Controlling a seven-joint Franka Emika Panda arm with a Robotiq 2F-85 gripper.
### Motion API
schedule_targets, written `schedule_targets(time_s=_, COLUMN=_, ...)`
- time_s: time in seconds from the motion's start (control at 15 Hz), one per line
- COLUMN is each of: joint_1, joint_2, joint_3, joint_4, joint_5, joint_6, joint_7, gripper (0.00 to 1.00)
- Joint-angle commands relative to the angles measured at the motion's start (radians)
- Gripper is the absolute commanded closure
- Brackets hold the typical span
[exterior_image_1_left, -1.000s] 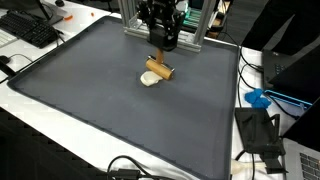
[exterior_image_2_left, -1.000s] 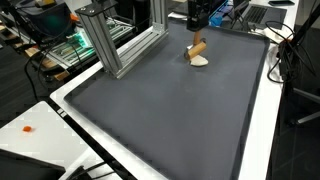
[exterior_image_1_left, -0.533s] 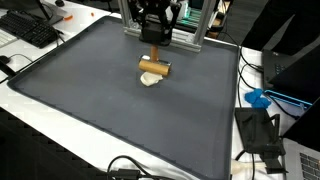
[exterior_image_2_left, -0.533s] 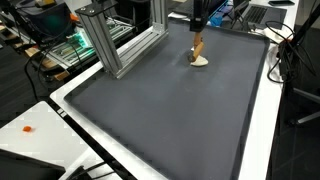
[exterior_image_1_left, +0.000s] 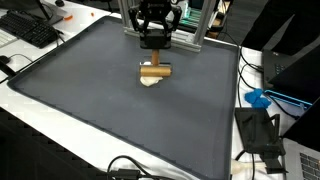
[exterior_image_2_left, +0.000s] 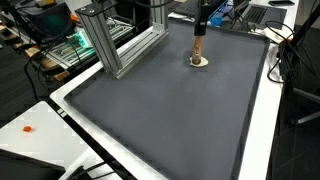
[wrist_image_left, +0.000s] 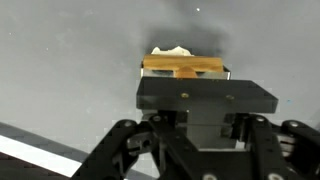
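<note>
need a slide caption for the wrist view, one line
Wrist view: gripper shut on a wooden roller, with a small white lump showing just past it on the dark grey mat.

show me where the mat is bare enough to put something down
The near half of the grey mat is bare, from its front rim up to the white lump. Crowded: the far edge, where the claw grips the wooden roller before the metal frame.

Grey mat (exterior_image_1_left: 120, 115) is covering the white table (exterior_image_2_left: 30, 145). Aluminium frame (exterior_image_2_left: 122, 45) is standing at the mat's edge. Keyboard (exterior_image_1_left: 30, 30) and blue tool (exterior_image_1_left: 258, 98) are lying off-mat.
</note>
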Motion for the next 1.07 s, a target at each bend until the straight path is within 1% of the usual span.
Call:
schedule_targets(time_s=0.0, joint_1=-0.020, joint_2=-0.001, joint_3=0.019, joint_4=-0.023, joint_5=0.009, joint_6=0.041, joint_7=-0.104, gripper=0.66)
schedule_targets(time_s=0.2, joint_1=-0.022, joint_2=-0.001, joint_3=0.026, joint_4=-0.046, joint_5=0.030, joint_6=0.073, joint_7=-0.144, gripper=0.66)
schedule_targets(time_s=0.4, joint_1=-0.021, joint_2=0.000, joint_3=0.034, joint_4=-0.070, joint_5=0.046, joint_6=0.122, joint_7=-0.147, gripper=0.66)
schedule_targets(time_s=0.73, joint_1=-0.018, joint_2=0.004, joint_3=0.040, joint_4=-0.098, joint_5=0.061, joint_6=0.214, joint_7=-0.105, gripper=0.66)
schedule_targets(time_s=1.0, joint_1=-0.013, joint_2=0.010, joint_3=0.037, joint_4=-0.109, joint_5=0.056, joint_6=0.264, joint_7=-0.050, gripper=0.66)
